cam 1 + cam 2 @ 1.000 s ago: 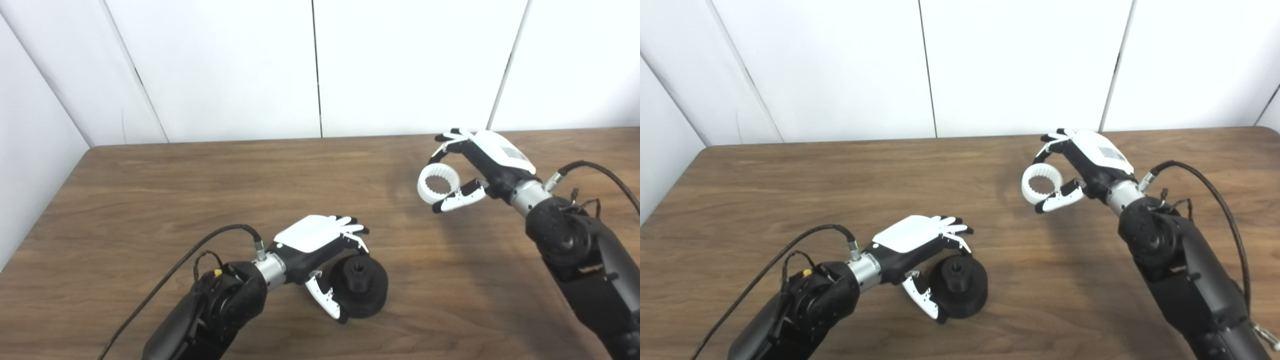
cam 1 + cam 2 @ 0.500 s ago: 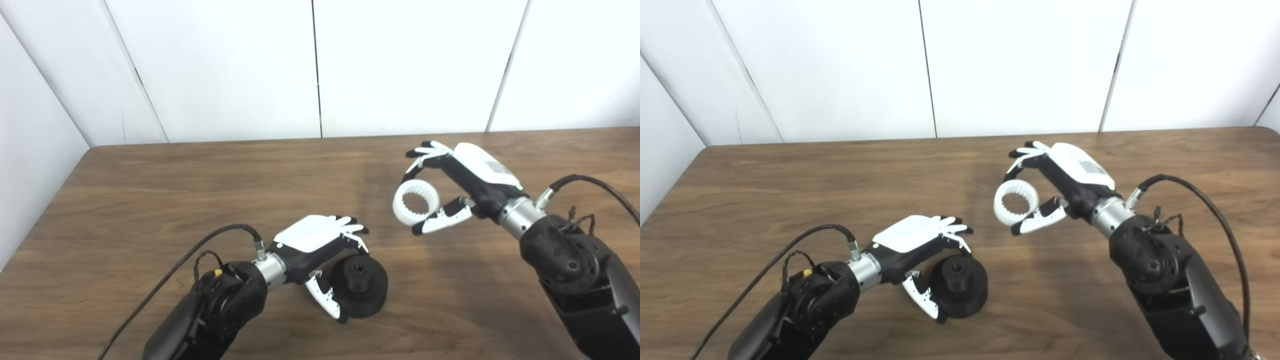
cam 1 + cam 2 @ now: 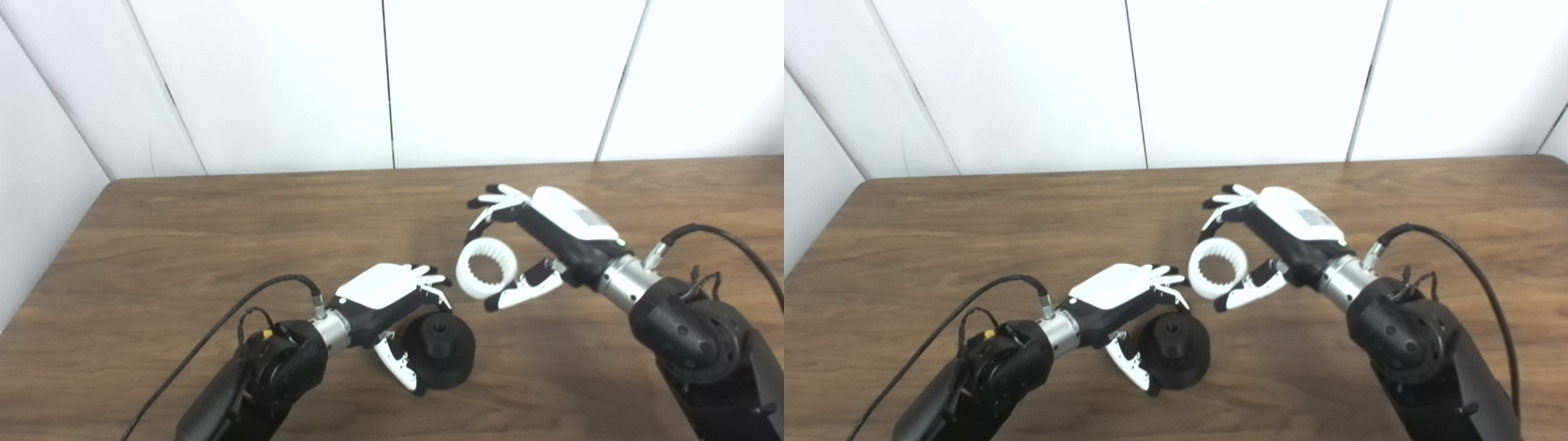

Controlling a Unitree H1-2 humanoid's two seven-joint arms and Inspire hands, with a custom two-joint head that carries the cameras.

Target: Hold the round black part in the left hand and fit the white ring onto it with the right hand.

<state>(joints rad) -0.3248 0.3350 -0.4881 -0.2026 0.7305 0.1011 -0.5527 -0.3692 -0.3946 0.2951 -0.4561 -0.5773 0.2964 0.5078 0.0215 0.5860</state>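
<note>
Right hand [image 3: 545,245] has the white ring [image 3: 487,277] pinched between thumb underneath and fingers on top, so it's closed on the ring with the toothed bore facing the camera and tilted, not flat. Left hand [image 3: 392,306] is curled around the round black part [image 3: 440,350], thumb on the near side and fingers over the far rim, and the part looks like it's sitting on the table [image 3: 245,233] with its raised hub pointing up.

Ring is up and just beyond the left hand's fingertips, near the black part but not touching or over it yet.

How I'd do this bit: bring the ring across until its hole sits straight above the hub, then roll the wrist so the ring goes level before lowering. Coming down tilted probably jams one edge. Also the left fingers draped over the rim look like they could be in the way, so approach from the open side.
</note>
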